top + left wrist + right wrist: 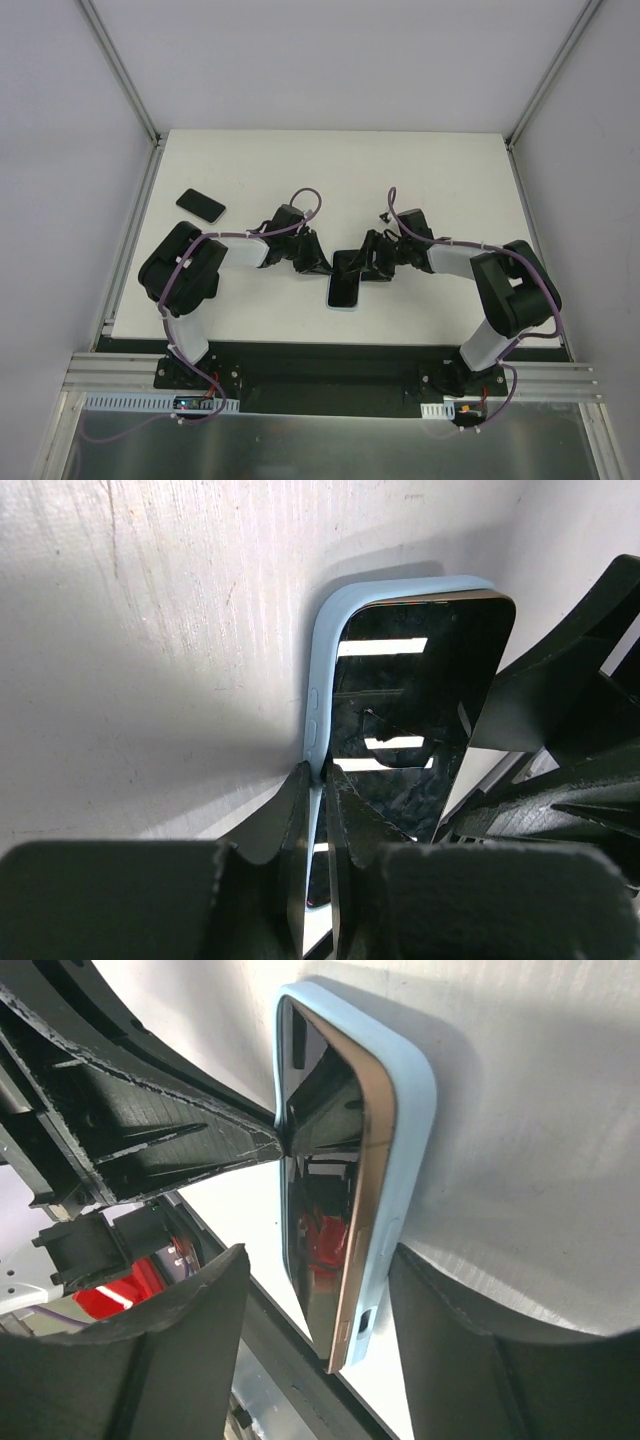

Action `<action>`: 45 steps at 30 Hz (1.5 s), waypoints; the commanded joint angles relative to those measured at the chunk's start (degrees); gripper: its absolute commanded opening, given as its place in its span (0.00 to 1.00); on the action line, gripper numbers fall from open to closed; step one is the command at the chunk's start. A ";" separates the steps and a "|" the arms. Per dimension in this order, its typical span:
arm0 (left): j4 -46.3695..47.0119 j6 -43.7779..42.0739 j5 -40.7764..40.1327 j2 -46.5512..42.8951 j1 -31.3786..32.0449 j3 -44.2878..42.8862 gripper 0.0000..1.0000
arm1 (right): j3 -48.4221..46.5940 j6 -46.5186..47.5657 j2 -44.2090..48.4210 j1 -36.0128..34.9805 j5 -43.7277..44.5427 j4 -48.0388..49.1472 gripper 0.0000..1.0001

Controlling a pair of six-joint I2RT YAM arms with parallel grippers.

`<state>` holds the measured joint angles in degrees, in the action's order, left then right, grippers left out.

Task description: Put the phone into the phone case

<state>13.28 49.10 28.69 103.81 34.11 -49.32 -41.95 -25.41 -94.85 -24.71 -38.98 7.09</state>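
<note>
A black-screened phone [345, 282] with a gold rim lies in a light blue phone case [342, 306] near the table's front middle. In the right wrist view the phone [320, 1160] sits tilted, its near side raised out of the case [412, 1110]. My left gripper [322, 772] is shut on the case's left wall [322, 650], beside the phone's screen [420, 680]. My right gripper [318, 1260] is open, one finger on each side of the phone and case, touching neither. In the top view the left gripper [320, 266] and the right gripper [370, 266] flank the phone.
A second flat black device [201, 205] lies at the far left of the white table [450, 180]. The table's front edge and black base rail [330, 365] run just below the phone. The left gripper's fingers [190, 1150] show at the left of the right wrist view.
</note>
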 commanded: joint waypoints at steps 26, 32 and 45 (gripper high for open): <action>-0.53 0.56 2.25 0.17 1.84 1.59 0.08 | 1.52 -0.87 -0.34 0.80 -10.15 12.24 0.15; -0.53 0.47 1.99 -0.36 1.75 2.04 0.08 | -0.14 2.81 -0.86 0.98 -7.61 6.02 0.06; -0.36 0.64 2.16 0.34 1.84 1.60 0.09 | -0.50 4.49 -2.53 0.80 -9.62 4.51 0.30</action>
<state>13.67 49.89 29.56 103.70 34.41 -48.47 -40.60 -22.79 -95.98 -23.09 -45.76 11.18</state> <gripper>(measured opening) 0.085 0.296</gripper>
